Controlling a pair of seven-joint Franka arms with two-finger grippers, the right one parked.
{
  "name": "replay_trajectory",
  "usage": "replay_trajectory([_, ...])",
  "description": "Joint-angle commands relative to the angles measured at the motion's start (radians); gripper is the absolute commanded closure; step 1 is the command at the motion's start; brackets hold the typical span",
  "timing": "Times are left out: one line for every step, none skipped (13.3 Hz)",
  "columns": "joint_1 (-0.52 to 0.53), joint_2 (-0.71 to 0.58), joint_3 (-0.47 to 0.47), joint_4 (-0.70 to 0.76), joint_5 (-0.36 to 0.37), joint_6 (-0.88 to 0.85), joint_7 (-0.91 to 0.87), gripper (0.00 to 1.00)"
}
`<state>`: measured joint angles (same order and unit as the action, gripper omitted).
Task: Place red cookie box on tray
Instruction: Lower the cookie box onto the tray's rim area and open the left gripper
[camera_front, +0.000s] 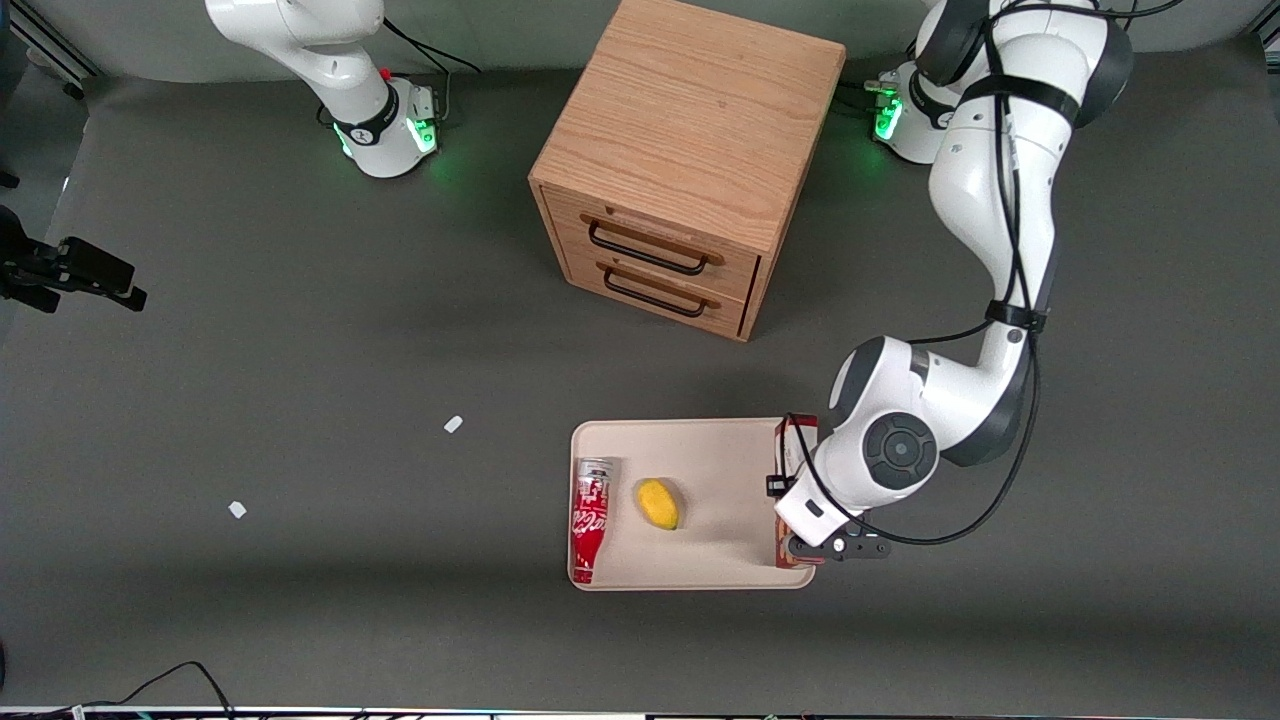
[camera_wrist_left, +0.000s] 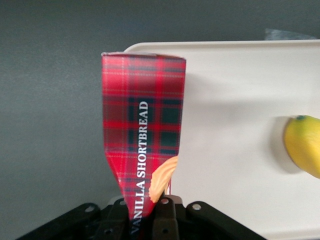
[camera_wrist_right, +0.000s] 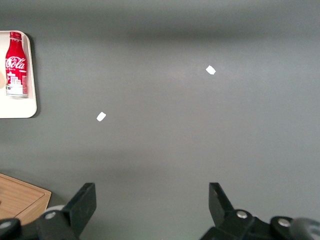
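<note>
The red cookie box (camera_wrist_left: 142, 135), a tartan carton marked "Vanilla Shortbread", is pinched between my left gripper's fingers (camera_wrist_left: 165, 216), and its sides bow in at the grip. In the front view the box (camera_front: 796, 437) lies lengthwise along the beige tray's (camera_front: 700, 445) edge at the working arm's end, mostly hidden under the gripper (camera_front: 797, 505). The left wrist view shows the box's outer end over the tray's (camera_wrist_left: 235, 90) corner rim. I cannot tell whether the box rests on the tray or hangs just above it.
On the tray lie a red-and-white soda bottle-can (camera_front: 590, 520) along the edge toward the parked arm and a yellow fruit (camera_front: 658, 503) mid-tray. A wooden two-drawer cabinet (camera_front: 690, 150) stands farther from the front camera. Two white scraps (camera_front: 453, 424) (camera_front: 237, 510) lie on the grey table.
</note>
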<state>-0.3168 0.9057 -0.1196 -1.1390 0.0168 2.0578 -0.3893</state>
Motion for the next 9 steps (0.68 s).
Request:
replay_trajectory([-0.019,0.032,0.017,0.048,0.028,0.013,-0.068,1.0])
replay_trajectory([-0.021,0.036,0.017,0.048,0.028,0.013,-0.071,1.0])
replay_trajectory([-0.021,0.041,0.017,0.048,0.028,0.013,-0.077,1.0])
replay_trajectory([-0.021,0.041,0.017,0.047,0.028,0.013,-0.079,1.0])
replay_trajectory([-0.021,0.041,0.017,0.047,0.028,0.013,-0.08,1.0])
replay_trajectory([-0.019,0.042,0.017,0.045,0.028,0.015,-0.083,1.0])
replay_trajectory([-0.019,0.042,0.017,0.042,0.028,0.024,-0.083,0.71])
replay_trajectory([-0.019,0.041,0.017,0.03,0.035,0.048,-0.074,0.01])
replay_trajectory([-0.022,0.038,0.017,0.019,0.057,0.073,-0.082,0.0])
